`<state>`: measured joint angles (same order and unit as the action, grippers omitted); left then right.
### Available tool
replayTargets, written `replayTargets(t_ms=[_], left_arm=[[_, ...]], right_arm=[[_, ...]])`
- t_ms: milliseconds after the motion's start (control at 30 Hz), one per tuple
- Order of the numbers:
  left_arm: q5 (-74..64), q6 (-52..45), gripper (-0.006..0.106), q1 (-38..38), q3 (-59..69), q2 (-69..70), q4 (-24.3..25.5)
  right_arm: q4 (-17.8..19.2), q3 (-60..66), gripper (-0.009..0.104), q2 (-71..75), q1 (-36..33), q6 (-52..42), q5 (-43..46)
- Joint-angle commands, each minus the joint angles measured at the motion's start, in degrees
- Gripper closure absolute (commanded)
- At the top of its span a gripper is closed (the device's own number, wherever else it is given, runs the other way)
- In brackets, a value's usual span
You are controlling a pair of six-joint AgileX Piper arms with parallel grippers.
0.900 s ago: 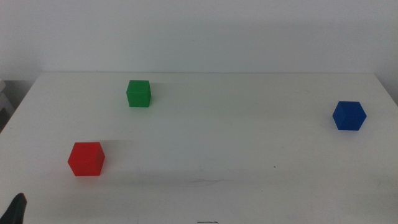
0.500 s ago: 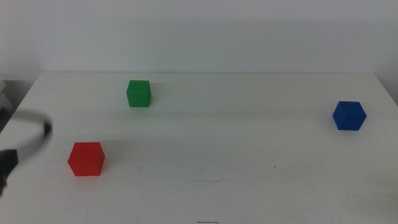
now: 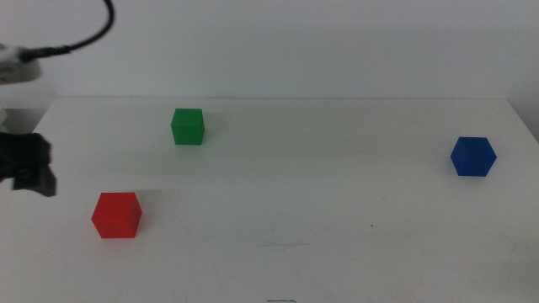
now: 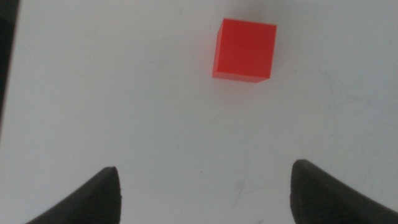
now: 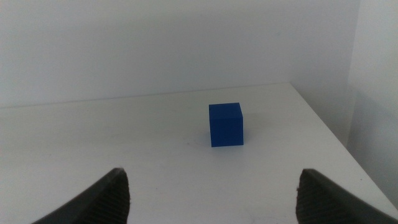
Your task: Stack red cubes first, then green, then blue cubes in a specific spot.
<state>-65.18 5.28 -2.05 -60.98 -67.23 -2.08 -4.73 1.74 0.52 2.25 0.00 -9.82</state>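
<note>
I see the red cube (image 3: 116, 215) on the near left of the white table (image 3: 320, 202). The green cube (image 3: 187, 126) sits farther back, and the blue cube (image 3: 472, 156) is far off on the right. None of them touch. My left wrist camera looks straight down on the red cube (image 4: 244, 50). The left gripper (image 3: 27, 164) hangs at the left edge, holding nothing, its jaws spread wide. Only the right wrist camera shows my right gripper (image 5: 211, 199), jaws wide and empty, facing the blue cube (image 5: 226, 124).
</note>
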Motion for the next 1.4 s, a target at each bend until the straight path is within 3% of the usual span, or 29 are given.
replayTargets(t_ms=[0,300,633,1200,1367], left_arm=[[2.28,0.89,0.008,0.23,-2.42,-2.36,-1.84],[12.27,-4.22,0.008,0.23,-2.74,-12.14,-8.64],[11.44,-0.8,0.008,4.82,-8.96,-25.11,-2.79],[15.28,-3.05,0.009,4.89,-10.26,-36.96,-5.29],[16.23,-3.05,0.018,4.89,-10.26,-37.89,-5.35]], right_arm=[[0.35,-1.09,0.001,1.33,0.18,-0.77,4.61],[0.35,-1.09,0.001,1.33,0.18,-0.77,4.61],[0.35,-1.09,0.001,1.33,0.18,-0.77,4.61],[0.35,-1.09,0.001,1.33,0.18,-0.77,4.61],[0.35,-1.09,0.001,1.33,0.18,-0.77,4.61]])
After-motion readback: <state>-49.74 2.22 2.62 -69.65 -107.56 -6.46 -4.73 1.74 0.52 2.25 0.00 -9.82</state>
